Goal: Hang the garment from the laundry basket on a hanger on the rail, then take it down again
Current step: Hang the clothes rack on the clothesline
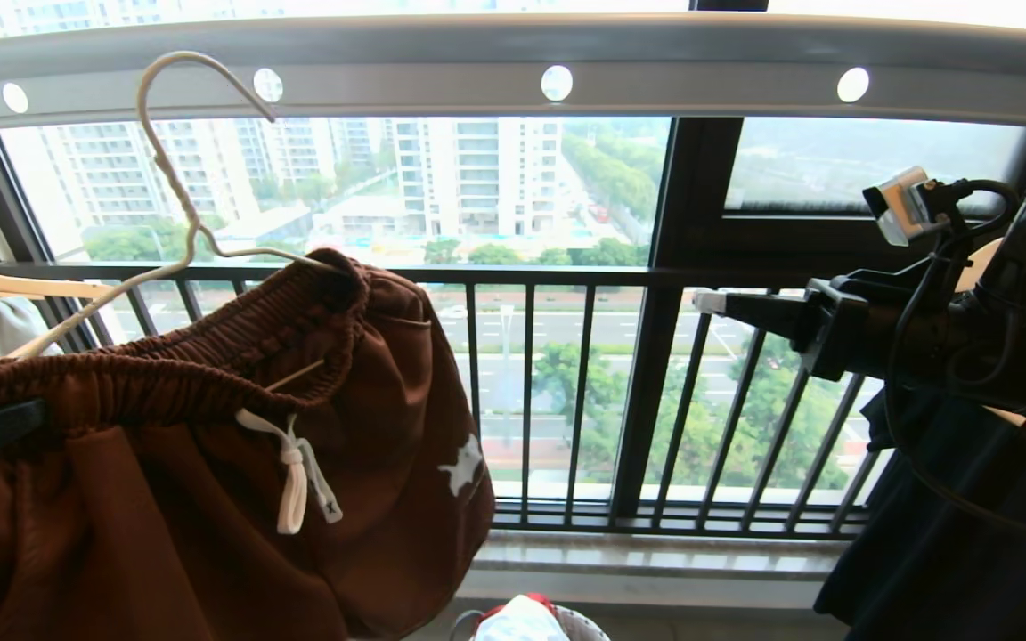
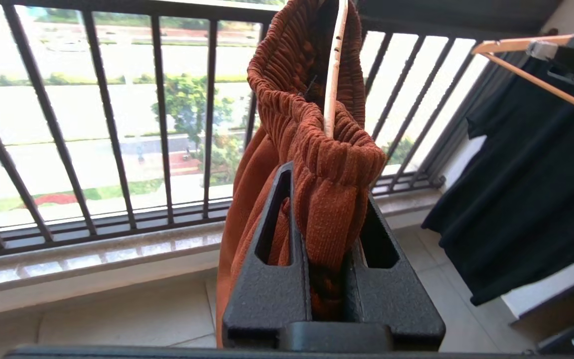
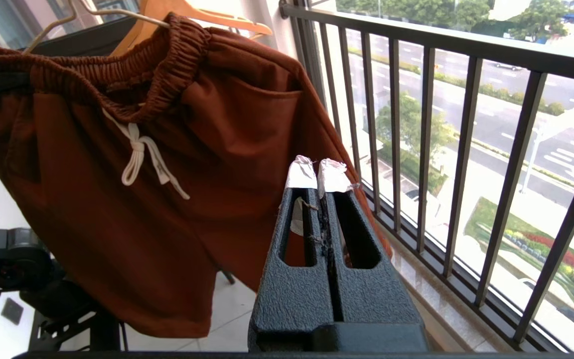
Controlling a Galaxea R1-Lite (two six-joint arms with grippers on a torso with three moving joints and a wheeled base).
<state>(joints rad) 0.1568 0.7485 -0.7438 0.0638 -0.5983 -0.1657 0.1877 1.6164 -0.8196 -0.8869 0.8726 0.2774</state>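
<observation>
Left gripper (image 2: 329, 209): clenched on the gathered waistband of the rust-brown shorts (image 1: 210, 463), carrying that end of the garment.
Right gripper (image 3: 317, 172): fingers pressed together on nothing, level in front of the black window railing (image 1: 566, 276), apart from the cloth.
Hanger (image 1: 176, 191): cream wire, one arm threaded inside the waistband; its hook is up by the grey rail (image 1: 513, 71) — whether it rests on the rail I cannot tell.
Risk, hook: judged — if the hook is not seated, letting go drops hanger and shorts together.
Risk, cloth: only the far end of the waistband looks draped over a hanger tip; the pinched end could slide off the wire and leave the shorts dangling lopsided.
Risk, pull: a sideways tug from the left arm may drag the hook along the rail.
Left wrist view only: wire inside the waistband, right at the pinch.
Head view only: hook and rail; laundry basket (image 1: 586, 626) at the bottom edge.
Right wrist view only: closed, empty fingertips.
</observation>
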